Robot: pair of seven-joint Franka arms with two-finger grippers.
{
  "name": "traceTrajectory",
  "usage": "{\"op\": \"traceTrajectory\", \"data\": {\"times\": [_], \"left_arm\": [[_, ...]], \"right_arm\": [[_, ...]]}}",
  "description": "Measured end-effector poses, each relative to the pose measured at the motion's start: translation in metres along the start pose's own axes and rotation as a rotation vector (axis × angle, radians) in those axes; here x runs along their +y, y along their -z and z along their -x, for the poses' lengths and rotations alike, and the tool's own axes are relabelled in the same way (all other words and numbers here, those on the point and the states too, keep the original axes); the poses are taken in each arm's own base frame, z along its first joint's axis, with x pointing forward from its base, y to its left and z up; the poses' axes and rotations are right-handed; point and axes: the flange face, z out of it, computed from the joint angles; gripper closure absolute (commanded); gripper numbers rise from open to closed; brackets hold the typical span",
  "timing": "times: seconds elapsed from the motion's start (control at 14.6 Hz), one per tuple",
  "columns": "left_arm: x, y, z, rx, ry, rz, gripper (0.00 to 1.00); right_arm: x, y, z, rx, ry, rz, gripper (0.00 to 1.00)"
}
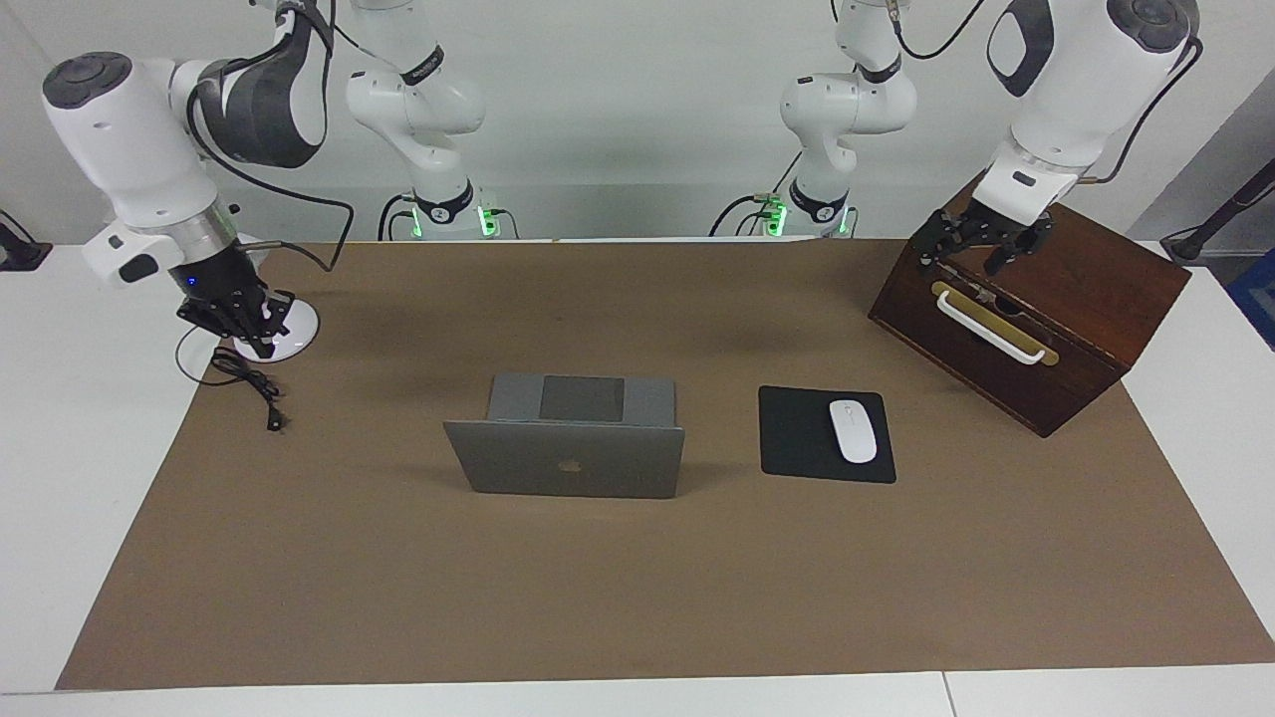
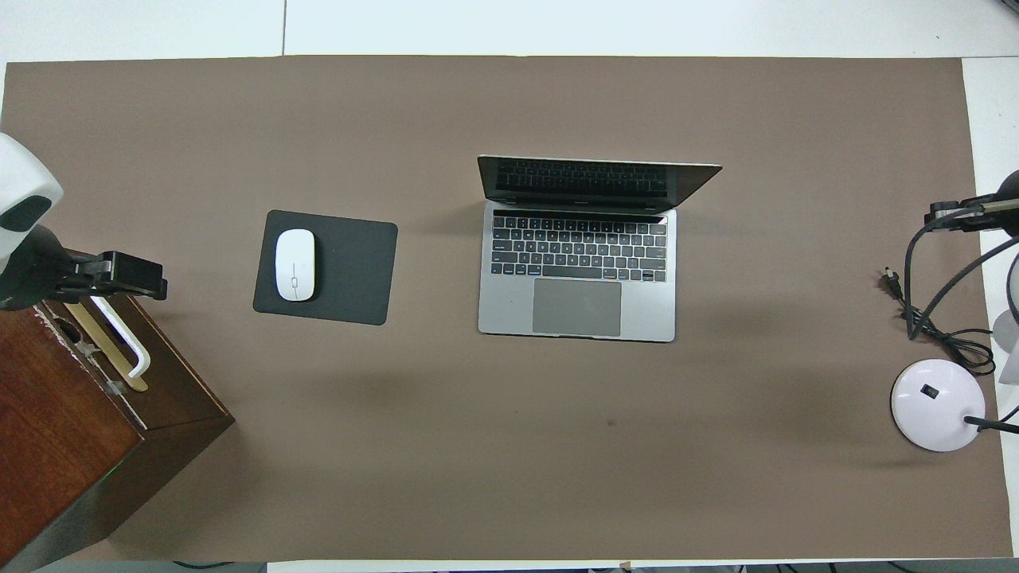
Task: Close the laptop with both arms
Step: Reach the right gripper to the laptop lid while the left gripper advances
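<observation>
From the facing view, the laptop (image 1: 569,445) sits open at the middle of the brown mat (image 1: 637,597) that covers the table (image 1: 60,418), its lid raised with the apple logo toward the camera and the grey deck with dark trackpad showing above the lid's top edge. Beside it, toward the left arm's end, a white mouse (image 1: 853,430) lies on a black mouse pad (image 1: 797,438), and nearer the robots a dark wooden box (image 1: 1086,329) with a white handle stands at an angle. The left hand (image 1: 981,251) hangs over that box's upper front edge, fingers spread apart and empty. At the right arm's end the right hand (image 1: 249,321) is clenched, fingertips together on nothing, over the white round lamp base (image 1: 294,334), with a black cable (image 1: 249,383) on the mat beside it. In the overhead view, the laptop (image 2: 578,263) shows its keyboard and trackpad, screen leaning back away from the robots, well apart from both hands. The left hand (image 2: 131,270) juts over the box's (image 2: 64,430) handle; the right hand (image 2: 967,215) shows only at the frame's edge above the lamp base (image 2: 938,404).
</observation>
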Motion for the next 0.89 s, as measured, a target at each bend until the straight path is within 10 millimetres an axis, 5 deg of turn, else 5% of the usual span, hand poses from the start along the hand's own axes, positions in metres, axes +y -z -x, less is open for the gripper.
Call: {"op": "traceTrajectory", "data": {"times": [0.14,0.34,0.41,0.68,0.89], "left_arm": [[0.006,0.001,0.002,0.000,-0.005,-0.001,0.10],[0.025,0.002,0.004,0.002,0.065,-0.004,0.90],[0.031,0.002,0.004,0.004,0.092,-0.004,1.00],[0.036,0.003,0.005,0.009,0.117,-0.004,1.00],[0.035,0.003,0.004,0.012,0.124,-0.001,1.00]], "right_arm": [[0.000,-0.006,-0.017,0.006,0.006,0.002,1.00],[-0.013,-0.022,-0.048,0.006,0.025,-0.001,1.00],[-0.023,-0.031,-0.059,0.001,0.032,-0.004,1.00],[-0.056,-0.054,-0.098,0.010,0.044,-0.009,1.00],[-0.092,-0.055,-0.109,0.020,0.003,-0.012,1.00]]}}
